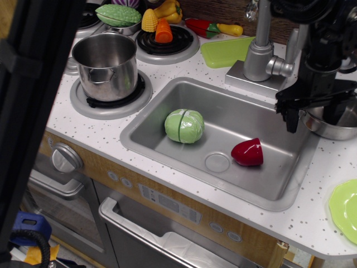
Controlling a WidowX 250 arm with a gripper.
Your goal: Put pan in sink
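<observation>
Single view only, so no overlap with any other. Set high, in front of the sink [223,139] and a little to its right, looking down at a slant across the counter toward the back wall. Near enough that the sink fills the middle; stove burners up and left of it, faucet [261,50] behind it, oven front below it. Left edge blocked by a dark, blurred upright close to the lens.
</observation>
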